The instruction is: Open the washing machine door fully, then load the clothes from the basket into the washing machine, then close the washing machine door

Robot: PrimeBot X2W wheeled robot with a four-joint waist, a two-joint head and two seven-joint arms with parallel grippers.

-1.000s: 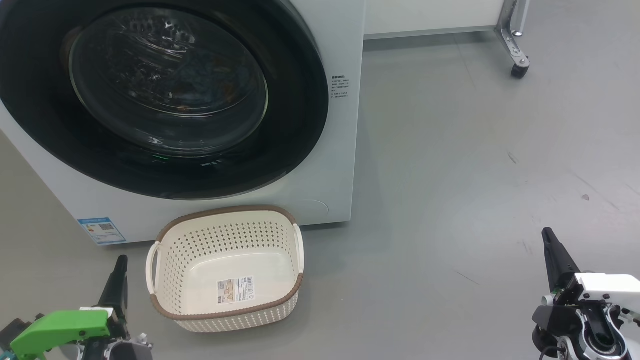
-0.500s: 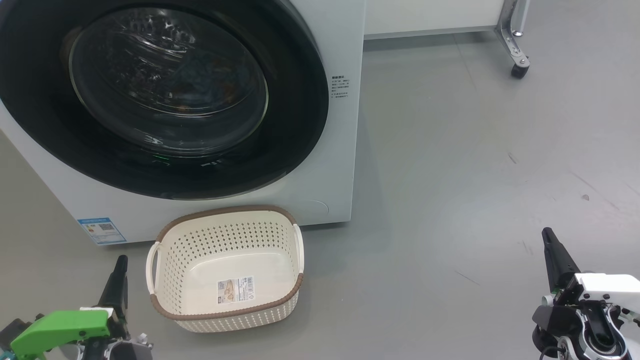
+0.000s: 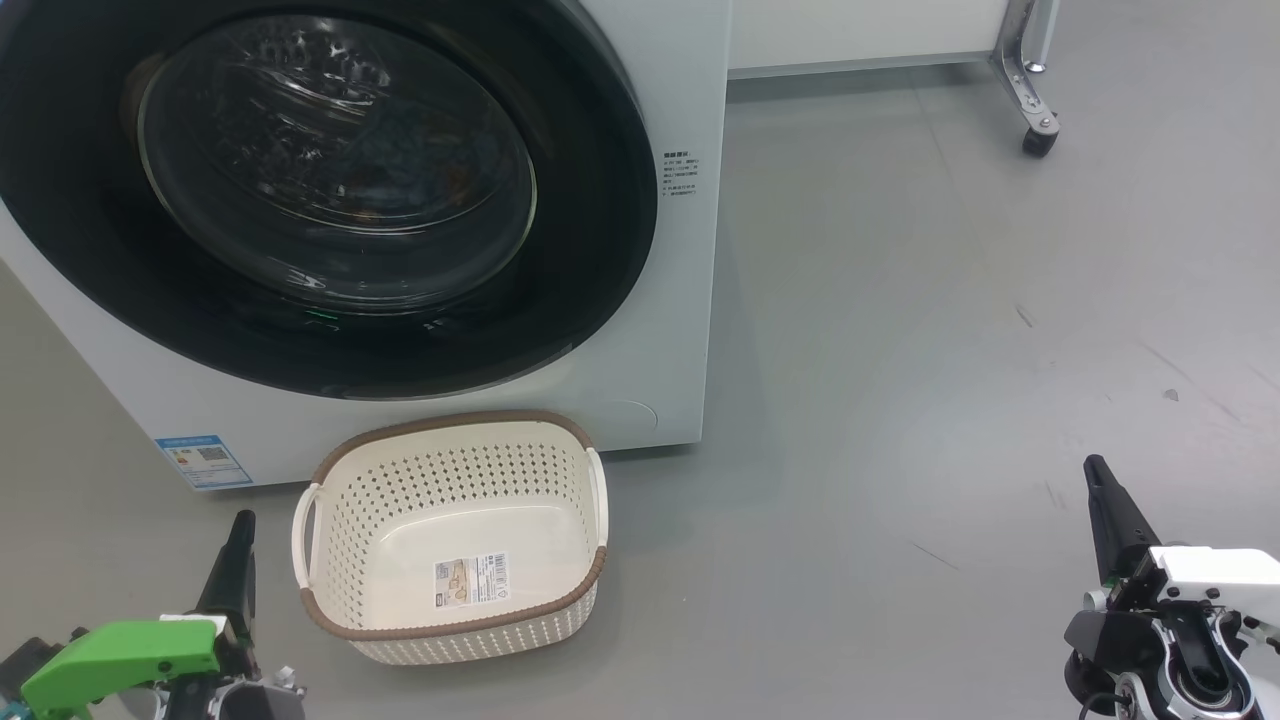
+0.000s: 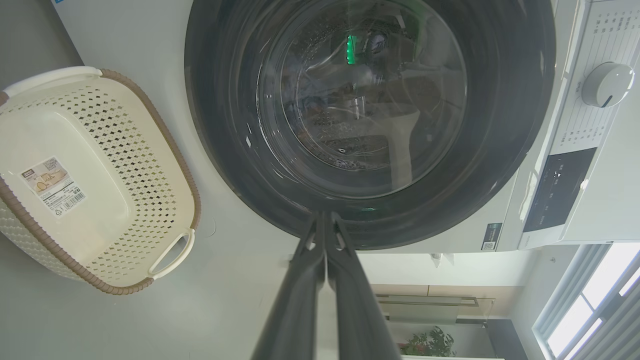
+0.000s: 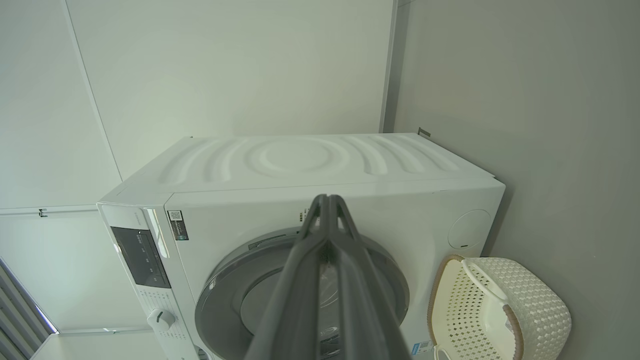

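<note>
Closed washing machine door (image 3: 330, 190), basket (image 3: 450, 418) on the floor just before it.
The left end effector (image 3: 241, 522) hangs beside the basket, the right end effector (image 3: 1096, 470) well apart; both pinched fully narrow.

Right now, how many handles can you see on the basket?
2. The left handle is on the side of the basket toward the robot's left; the right handle is on the opposite side. The basket is empty, so none seems hidden.
</note>
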